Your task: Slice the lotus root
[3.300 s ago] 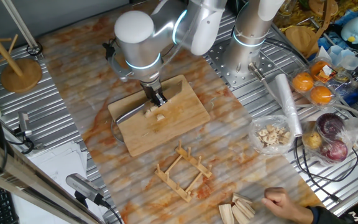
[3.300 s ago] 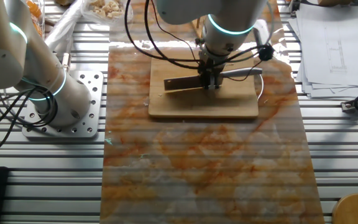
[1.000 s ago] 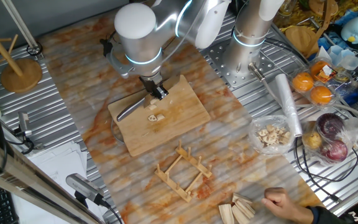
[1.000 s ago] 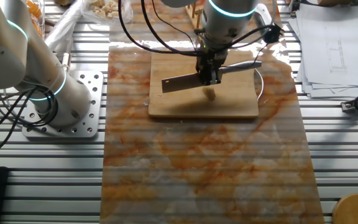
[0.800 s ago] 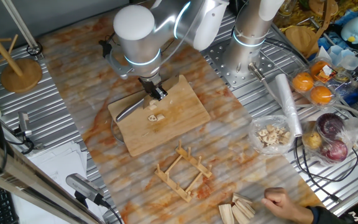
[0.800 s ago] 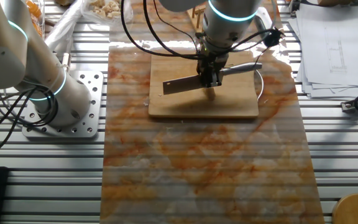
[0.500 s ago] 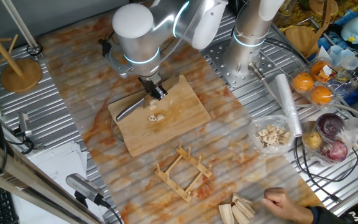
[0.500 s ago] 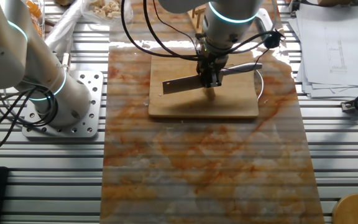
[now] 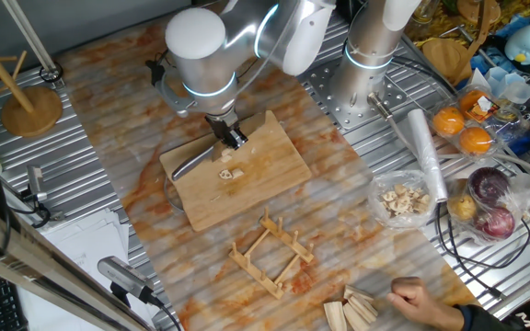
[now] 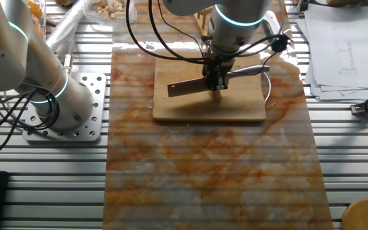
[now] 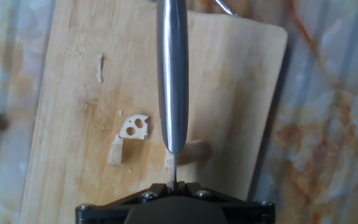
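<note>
- The claw (image 10: 218,83) is clamped on the blade of a knife (image 10: 187,86), near the handle, with the blade held above the cutting board (image 9: 274,170) and running out to one side of the hand.
- The lotus root (image 11: 191,151) lies on the board as a short stubby chunk — in the hand view it sits right under the knife's spine, poking out to one side of it.
- Just beside the chunk lie a cut slice (image 11: 135,127) with two small holes and a pale scrap (image 11: 115,151); a few crumbs are scattered further up the board.
- By its look the root is light and stiff, probably crisp rather than soft — it should part cleanly under a straight downward press, but nothing pins it, so a round stub this small may roll or skid on the wood.
- The holed slice looks thin and brittle; I judge it would snap if pushed about by the blade.
- The thing to hold is the knife, by its blade just ahead of the handle, as it is held now; the root itself is best met across its long axis, near the cut end, so each pass takes off a thin disc.
- The board rests on the marbled mat (image 10: 209,166) of the desk.
</note>
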You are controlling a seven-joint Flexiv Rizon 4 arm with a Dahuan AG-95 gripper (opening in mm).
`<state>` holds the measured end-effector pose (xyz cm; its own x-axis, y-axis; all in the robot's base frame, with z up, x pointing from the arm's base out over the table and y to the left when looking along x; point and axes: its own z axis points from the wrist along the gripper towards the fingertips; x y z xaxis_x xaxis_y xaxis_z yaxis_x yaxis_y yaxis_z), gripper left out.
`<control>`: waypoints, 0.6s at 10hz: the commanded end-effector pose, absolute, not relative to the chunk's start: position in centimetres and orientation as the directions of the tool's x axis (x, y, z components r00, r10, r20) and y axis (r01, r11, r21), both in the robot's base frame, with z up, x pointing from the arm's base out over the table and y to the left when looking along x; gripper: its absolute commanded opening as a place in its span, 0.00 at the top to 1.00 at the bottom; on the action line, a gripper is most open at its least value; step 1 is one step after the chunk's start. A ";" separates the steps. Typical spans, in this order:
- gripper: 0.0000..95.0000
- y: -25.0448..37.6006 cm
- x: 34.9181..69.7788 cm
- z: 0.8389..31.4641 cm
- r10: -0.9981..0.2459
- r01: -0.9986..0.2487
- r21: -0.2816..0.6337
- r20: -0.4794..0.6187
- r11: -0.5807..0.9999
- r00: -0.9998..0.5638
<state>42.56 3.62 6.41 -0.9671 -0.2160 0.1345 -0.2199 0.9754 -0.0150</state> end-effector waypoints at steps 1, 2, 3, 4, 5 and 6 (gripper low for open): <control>1.00 3.8 42.5 5.7 -0.215 -0.219 -0.014 0.125 0.976 -0.968; 1.00 3.8 42.6 5.2 -0.215 -0.218 -0.016 0.124 0.976 -0.969; 1.00 3.7 42.8 4.5 -0.216 -0.219 -0.014 0.122 0.976 -0.969; 1.00 3.5 42.9 3.7 -0.219 -0.222 -0.015 0.116 0.975 -0.969; 1.00 3.3 43.1 2.7 -0.210 -0.211 0.008 0.108 0.978 -0.972; 1.00 3.3 43.0 2.3 -0.200 -0.198 0.024 0.141 0.980 -0.970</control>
